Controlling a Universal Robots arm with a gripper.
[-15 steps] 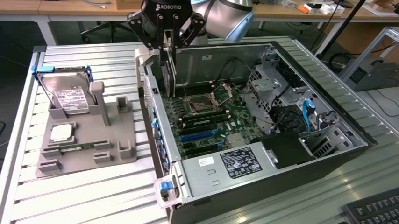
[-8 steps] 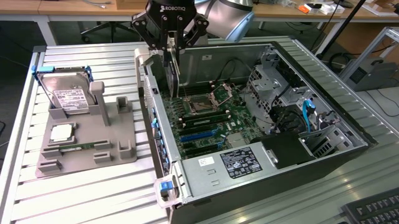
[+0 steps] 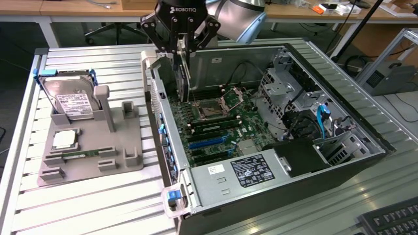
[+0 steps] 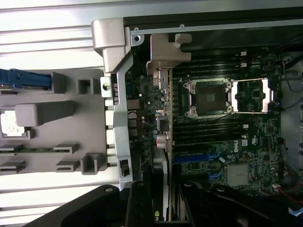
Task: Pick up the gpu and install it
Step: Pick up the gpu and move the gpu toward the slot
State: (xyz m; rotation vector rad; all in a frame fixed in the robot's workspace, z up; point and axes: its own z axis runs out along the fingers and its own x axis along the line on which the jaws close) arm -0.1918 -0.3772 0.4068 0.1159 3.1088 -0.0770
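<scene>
Currently clamped shut on the gpu (image 3: 185, 78): gripper (image 3: 181, 49) pinching the card's upper edge. Hung on edge inside the open computer case (image 3: 339, 112), low over the motherboard (image 3: 222, 127), beside the CPU socket (image 3: 210, 108), silver bracket (image 4: 165, 52) toward the rear wall; slot contact unclear. Judged stiff, fairly light, fragile; best gripped across board and cooler, clear of the connector edge. Hard drive (image 3: 72, 103) upright in its fixture on the tabletop (image 3: 98, 58).

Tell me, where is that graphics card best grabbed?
By its top edge, from above, pinching the two flat faces. The gpu hangs on edge over the open case, leaving its lower edge free; the gripper holds it so.
</scene>
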